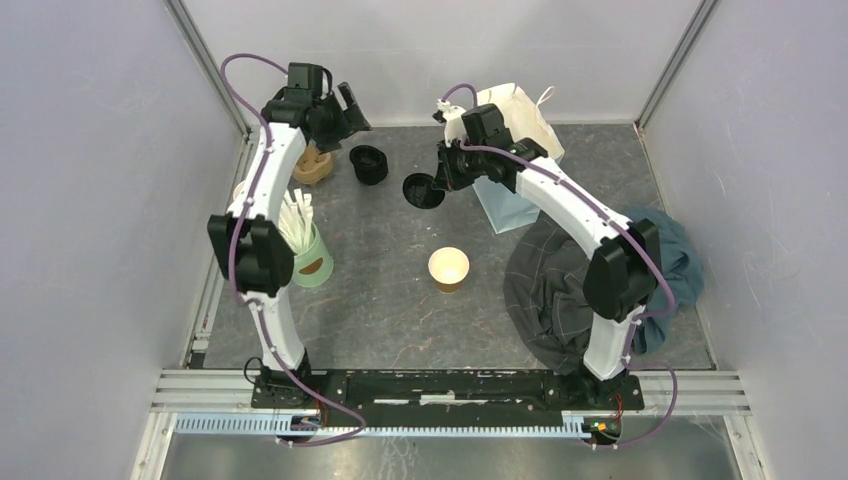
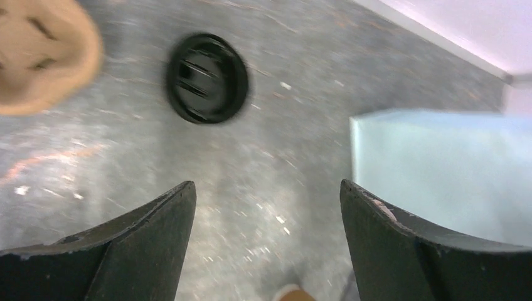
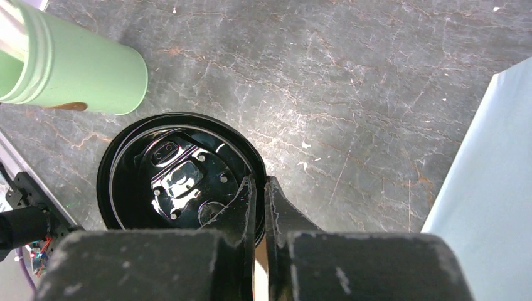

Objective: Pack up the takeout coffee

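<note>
**Lid gripped by the right arm, cup open on the table**

The right end effector (image 1: 441, 178) was clenched on the rim of a black lid (image 1: 422, 190), holding it just left of the white paper bag (image 1: 525, 125). The right wrist view showed both fingers pressed together over the lid's edge. A brown paper cup (image 1: 448, 268) stood upright and uncovered on the table (image 1: 400, 300), nearer the arm bases than the bag and to its left, apart from the lid.

The left end effector (image 1: 350, 108) hung released, its fingers wide apart and empty, well left of the bag near the back wall. A stack of black lids (image 1: 369, 163) also sat left of the bag. Left of the stack was a brown paper item (image 1: 313, 165), too blurred to identify. A green cup of white sticks (image 1: 310, 255) stood farther left of the bag, and a heap of cloth (image 1: 560, 285) lay just in front of the bag.
</note>
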Robot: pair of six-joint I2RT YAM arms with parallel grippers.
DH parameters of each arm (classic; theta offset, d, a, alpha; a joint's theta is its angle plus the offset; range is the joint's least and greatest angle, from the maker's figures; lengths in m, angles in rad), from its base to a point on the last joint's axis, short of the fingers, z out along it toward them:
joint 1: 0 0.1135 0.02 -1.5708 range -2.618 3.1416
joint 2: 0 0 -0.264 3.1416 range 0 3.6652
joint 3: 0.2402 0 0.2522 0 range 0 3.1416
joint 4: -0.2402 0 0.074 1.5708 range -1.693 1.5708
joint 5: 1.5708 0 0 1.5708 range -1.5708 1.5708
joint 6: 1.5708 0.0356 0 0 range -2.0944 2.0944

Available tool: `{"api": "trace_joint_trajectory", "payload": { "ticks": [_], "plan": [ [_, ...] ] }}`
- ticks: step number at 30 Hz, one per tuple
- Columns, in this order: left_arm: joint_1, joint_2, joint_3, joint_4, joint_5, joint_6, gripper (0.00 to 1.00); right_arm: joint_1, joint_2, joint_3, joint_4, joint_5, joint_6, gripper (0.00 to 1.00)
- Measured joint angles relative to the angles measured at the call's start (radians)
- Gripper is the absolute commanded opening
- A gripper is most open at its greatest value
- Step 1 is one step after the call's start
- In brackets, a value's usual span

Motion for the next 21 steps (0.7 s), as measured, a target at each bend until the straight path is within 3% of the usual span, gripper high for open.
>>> {"api": "trace_joint_trajectory", "payload": {
  "ticks": [5, 11, 13, 21],
  "plan": [
    [-0.108, -0.214, -0.113, 0.014, 0.105, -0.005, 0.87, 0.010, -0.097, -0.009, -0.053, 0.023, -0.019, 0.05],
    [-0.315, -0.385, -0.175, 0.000, 0.172, -0.021, 0.64, 0.023, -0.266, -0.101, -0.085, 0.060, -0.045, 0.05],
    [-0.357, -0.399, -0.174, -0.017, 0.163, -0.020, 0.58, 0.026, -0.303, -0.126, -0.089, 0.071, -0.052, 0.05],
    [-0.528, -0.361, -0.144, -0.181, -0.066, -0.020, 0.51, 0.038, -0.366, -0.192, -0.112, 0.124, -0.060, 0.05]
  ]
}}
